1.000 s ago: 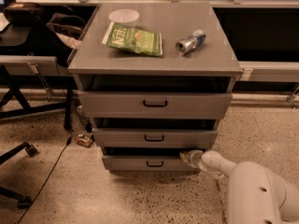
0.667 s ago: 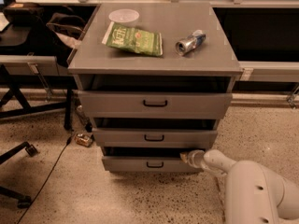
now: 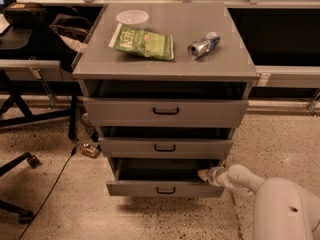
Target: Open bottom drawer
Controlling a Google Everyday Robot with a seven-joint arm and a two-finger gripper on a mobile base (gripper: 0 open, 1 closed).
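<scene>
Black chair legs (image 3: pixel 17 161) and a thin cable (image 3: pixel 50 189) occupy the floor at far left, with a small can-like object (image 3: pixel 90 150) lying just beside the cabinet's lower left corner. None of these is in the path of the work.

The grey metal cabinet (image 3: pixel 240 91) fills the centre. On its top surface, from left to right, are a pale round lid (image 3: pixel 132 17), a green snack bag (image 3: pixel 142 41) and a tipped silver can (image 3: pixel 203 45). Below come the top drawer (image 3: pixel 125 111), the middle drawer (image 3: pixel 130 147) and, lowest, the bottom drawer (image 3: pixel 135 188). That one already stands part-way out, with dark space showing behind its front panel. Its small black handle (image 3: pixel 165 190) is untouched.

To the right, the hand (image 3: pixel 210 175) sits at the upper right corner of the bottom drawer's front, just under the middle drawer. I cannot tell whether it is open or closed. The white arm (image 3: pixel 280 204) runs off to the lower right.

The step in hand looks like the pull itself, partly done. Because the contact is at one corner and not at the handle, the drawer may twist on its runners. The draw should be slow and straight out along the drawer's line, not sideways toward the arm. The hand should be held low enough to clear the middle drawer's front.
</scene>
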